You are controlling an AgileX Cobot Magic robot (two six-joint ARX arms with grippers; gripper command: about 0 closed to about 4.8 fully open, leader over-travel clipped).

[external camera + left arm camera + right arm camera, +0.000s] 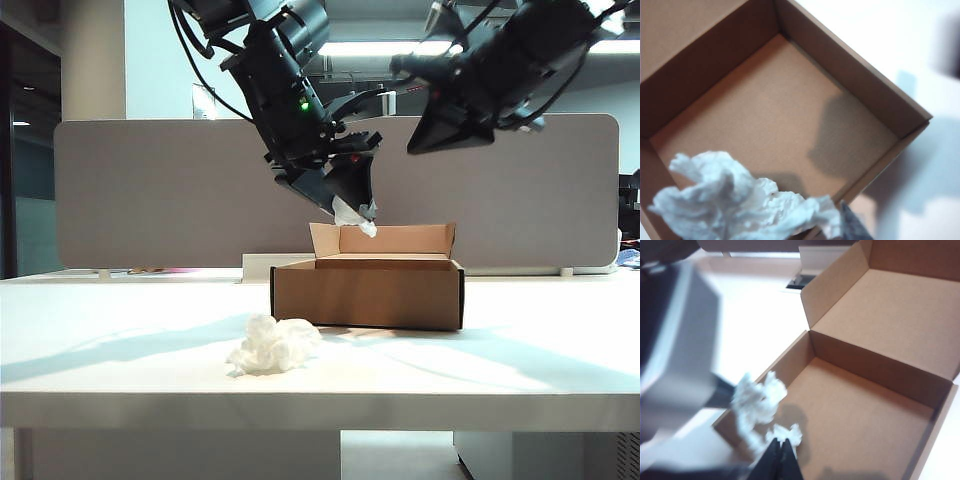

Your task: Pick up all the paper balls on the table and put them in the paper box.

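- 2 paper balls in view: 1 held ball (354, 215) in the air above the box, 1 loose ball (272, 345) lying on the table (120, 350) in front of the box's left front corner.
- Both white, crumpled, fluffy, irregular in outline; loose one wider and flatter, held one smaller with a ragged end hanging down.
- 1 box (366, 293): brown cardboard, shallow, rectangular, dark corner edges, rear flap upright, smooth bare floor inside with only shadows on it.
- 1 table: flat, plain white, thick front edge.
- 1 divider (140, 190): grey, rounded corners, upright behind the table.
- 2 arms, black, angular housings with cables.
- Left gripper (352, 205): pointing down over the box's rear left part, opening to let go of the held ball, wad bulging past a dark fingertip (852, 225) in the left wrist view.
- Right gripper (782, 460): high above the box's right side, well apart from it, dark tips pressed together, nothing between them.
- Held ball also seen from the right wrist view (760, 402), over the box's near wall.
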